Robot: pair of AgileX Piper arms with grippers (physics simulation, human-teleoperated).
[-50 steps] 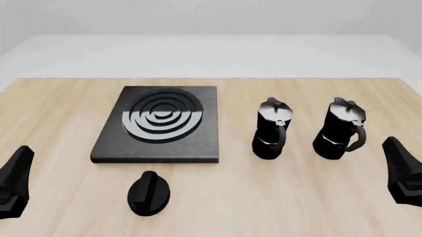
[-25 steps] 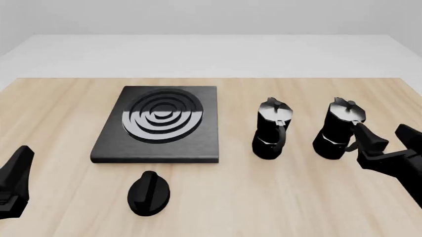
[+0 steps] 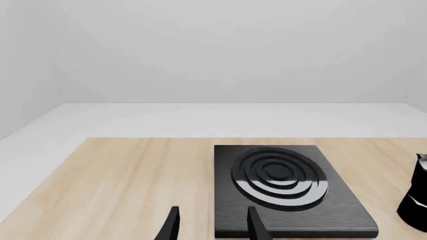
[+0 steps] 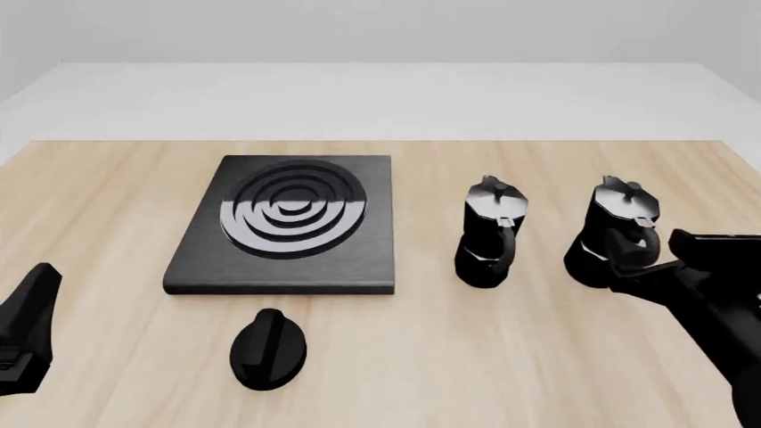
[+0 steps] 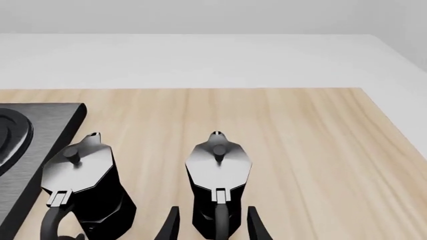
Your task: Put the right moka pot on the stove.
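The right moka pot (image 4: 610,230) stands upright on the wooden table, to the right of a near-identical pot (image 4: 489,234). The stove (image 4: 289,225) lies flat to their left. My right gripper (image 4: 664,257) is open, just in front and right of the right pot, close to its handle. In the right wrist view the right pot (image 5: 217,172) stands between and just beyond the open fingers (image 5: 171,225); my right gripper (image 5: 212,210) holds nothing. My left gripper (image 4: 28,312) is open and empty at the near left; its wrist view (image 3: 213,210) faces the stove (image 3: 287,187).
A small black oval knob (image 4: 267,348) lies on the table in front of the stove. The other pot also shows in the right wrist view (image 5: 83,185) and at the edge of the left wrist view (image 3: 417,200). The table's right edge (image 4: 743,165) is near the right pot.
My right gripper has swung in from the near right edge toward the right moka pot and now sits by its handle. The left arm, both pots and the stove have not moved.
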